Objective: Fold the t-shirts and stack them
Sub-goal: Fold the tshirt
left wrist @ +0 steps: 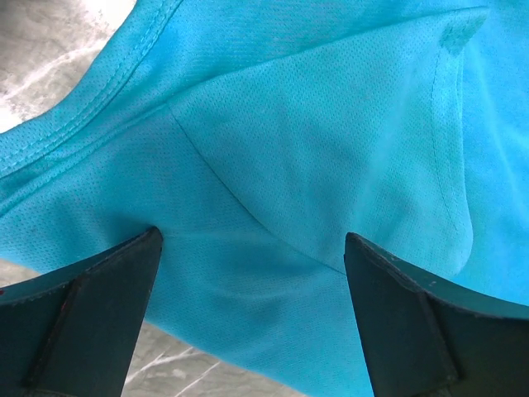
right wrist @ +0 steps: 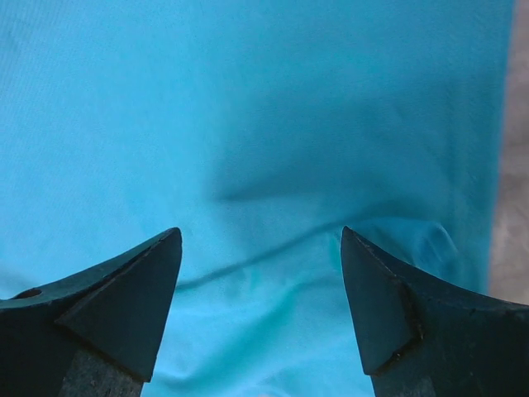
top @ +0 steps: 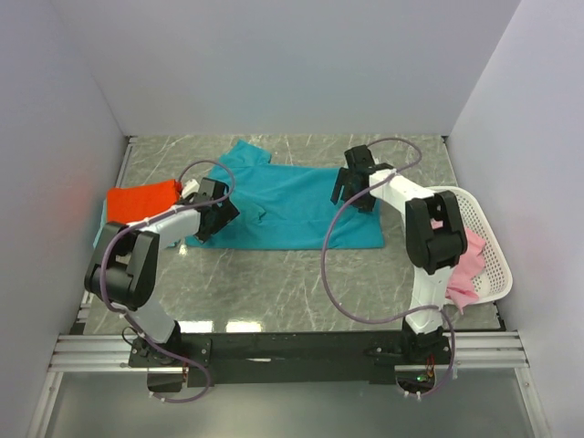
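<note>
My left hand (top: 215, 208) is wide open, both fingers (left wrist: 99, 306) spread apart with nothing between them but the teal-blue shirt (top: 283, 205) lying underneath. From the wrist view its tips sit low on the cloth, right by a stitched seam and a soft fold, and I cannot tell whether they are pressing into the cloth or hanging just above it. It is over the shirt's left edge, with a sliver of the grey marbled desk (top: 274, 283) showing beside the hem. My right hand (top: 352, 190) is released too, jaws apart, grasping nothing, poised over the right part of the same shirt near its right edge; there is a shallow wrinkle in the cloth between its tips. The teal-blue shirt is spread flat across the middle of the desk, one sleeve poking toward the back wall. An orange-red shirt (top: 141, 201) lies as a compact bundle at the left side of the desk, just beside the left hand and apart from the teal one. A white mesh basket (top: 497, 265) sits at the right edge of the desk, and a pink shirt (top: 467, 265) is in it, spilling over the near rim. My right arm blocks part of the basket from view.
</note>
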Robot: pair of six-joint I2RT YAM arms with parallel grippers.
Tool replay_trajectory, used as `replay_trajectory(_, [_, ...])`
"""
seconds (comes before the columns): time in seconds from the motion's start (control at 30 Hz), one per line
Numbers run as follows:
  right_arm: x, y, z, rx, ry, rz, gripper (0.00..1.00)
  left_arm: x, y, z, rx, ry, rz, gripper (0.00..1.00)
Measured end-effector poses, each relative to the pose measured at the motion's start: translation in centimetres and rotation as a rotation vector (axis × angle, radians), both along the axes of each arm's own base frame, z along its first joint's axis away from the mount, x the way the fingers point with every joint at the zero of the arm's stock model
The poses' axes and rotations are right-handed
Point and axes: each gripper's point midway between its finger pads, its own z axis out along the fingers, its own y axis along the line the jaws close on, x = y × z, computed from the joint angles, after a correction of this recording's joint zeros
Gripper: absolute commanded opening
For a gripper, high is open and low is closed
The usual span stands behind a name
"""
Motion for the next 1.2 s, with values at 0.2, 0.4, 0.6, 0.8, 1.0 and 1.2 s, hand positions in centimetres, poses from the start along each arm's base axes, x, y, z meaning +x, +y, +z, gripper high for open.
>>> replay_trajectory(0.2, [-3.0, -0.8, 2.8, 0.011, -0.045, 0.003, 0.85, -0.7, 0.3, 0.1, -0.001, -0.014, 0.006, 0.99])
replay_trajectory(0.4, [-6.9, -0.6, 3.9, 0.055, -0.082, 0.038, 0.86, -1.0, 0.4, 0.1, -0.006, -0.016, 0.012, 0.99])
replay_trajectory(0.6, [-7.9, 0.2, -0.5, 0.071, 0.01, 0.062, 0.86, -1.0, 0.4, 0.1, -0.011, -0.016, 0.018, 0.99])
replay_trajectory(0.8, [-7.7, 0.8, -1.4, 0.116, -0.024, 0.062, 0.86, -1.1, 0.5, 0.1, -0.018, -0.033, 0.021, 0.99])
replay_trajectory(1.0, [-9.4, 0.4, -1.2, 0.158, -0.082, 0.023, 0.87, -2.3, 0.8, 0.0, -0.038, -0.044, 0.048, 1.0])
replay_trajectory(1.2, [-14.0, -0.3, -1.1, 0.208, -0.077, -0.007, 0.88, -5.2, 1.4, 0.0, -0.081, -0.05, 0.098, 0.99])
